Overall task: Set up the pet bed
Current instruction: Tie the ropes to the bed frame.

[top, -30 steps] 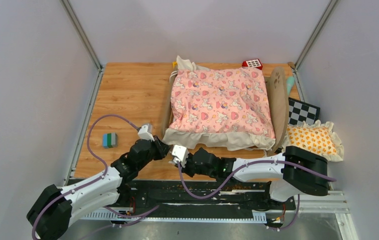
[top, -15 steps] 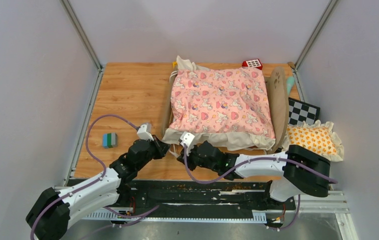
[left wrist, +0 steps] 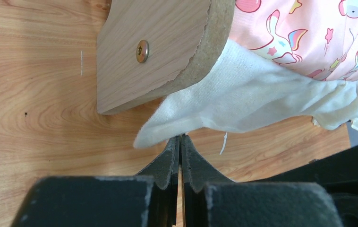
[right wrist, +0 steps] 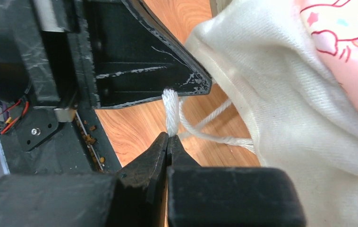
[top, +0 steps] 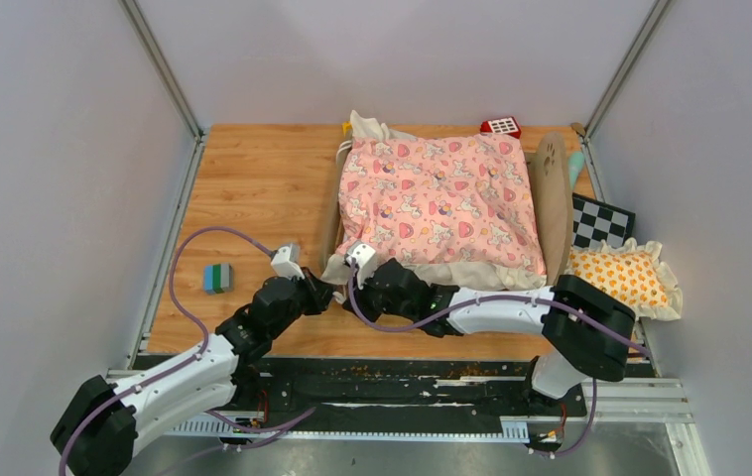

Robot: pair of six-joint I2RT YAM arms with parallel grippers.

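Note:
The pet bed, a light-wood frame, lies at the centre right, its pink unicorn quilt spread over it. Both grippers meet at its near-left corner. In the left wrist view my left gripper is shut, its tips beside the edge of the quilt's cream ruffle just below the wooden end board. My right gripper is shut on a white cord that runs from the cream fabric. From above, the left gripper and the right gripper nearly touch. The mattress is hidden under the quilt.
An orange-patterned frilled pillow lies right of the bed, with a checkerboard behind it. A red toy sits at the back edge. A grey-green block rests at the left. Walls enclose the wooden table.
My right gripper has moved farther back to the bed's near-left corner, holding the cord. My left gripper has closed beside the ruffle edge; its arm has barely shifted.

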